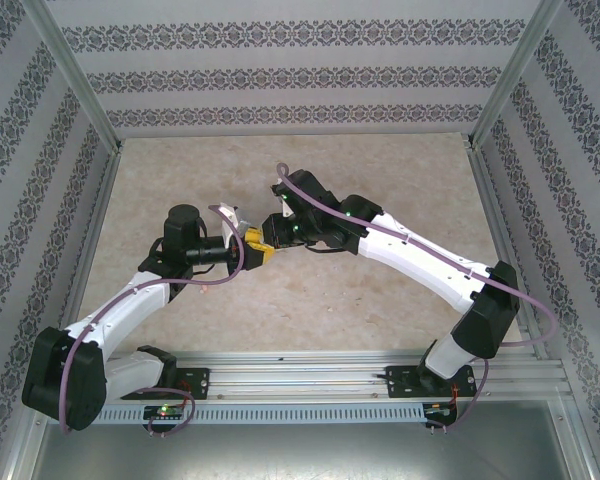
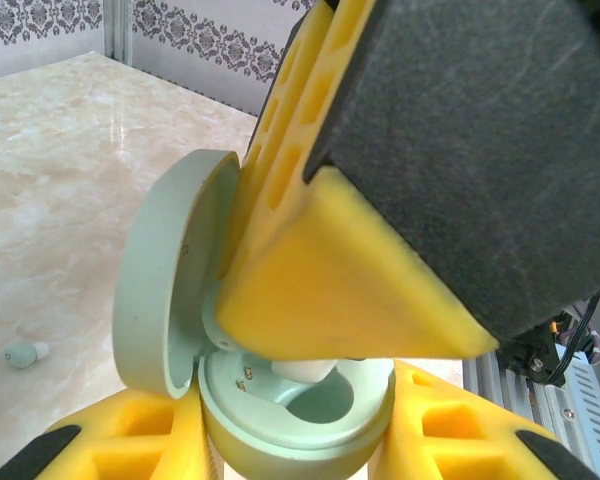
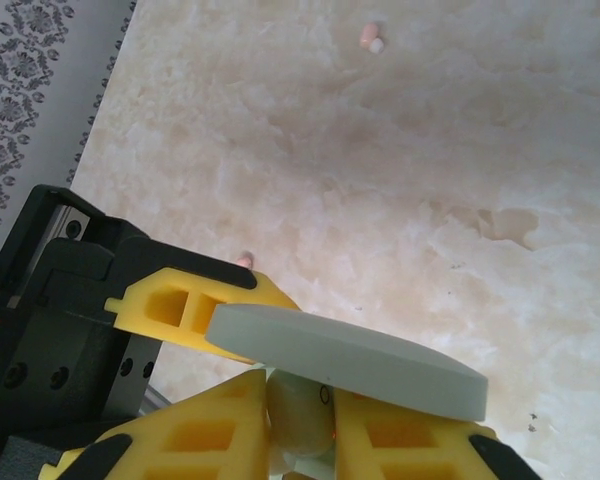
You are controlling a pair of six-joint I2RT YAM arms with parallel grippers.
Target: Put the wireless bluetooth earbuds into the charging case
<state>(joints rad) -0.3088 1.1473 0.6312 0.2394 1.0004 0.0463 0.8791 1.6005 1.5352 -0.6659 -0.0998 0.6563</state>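
My left gripper (image 2: 298, 436) is shut on the base of a mint green charging case (image 2: 280, 420), held off the table with its lid (image 2: 165, 295) swung open to the left. From above, my right gripper (image 3: 302, 425) is shut on a mint green earbud (image 3: 300, 415). The earbud's white tip (image 2: 305, 371) sits at the mouth of a case socket. In the top view both grippers (image 1: 248, 250) (image 1: 271, 243) meet at the table's middle. A second mint earbud (image 2: 24, 352) lies on the table. Two pink earbuds (image 3: 372, 37) (image 3: 245, 260) lie on the table below.
The marble tabletop (image 1: 380, 300) is boxed in by patterned walls (image 1: 290, 75) and metal frame posts (image 1: 75, 75). An aluminium rail (image 1: 310, 375) runs along the near edge by the arm bases.
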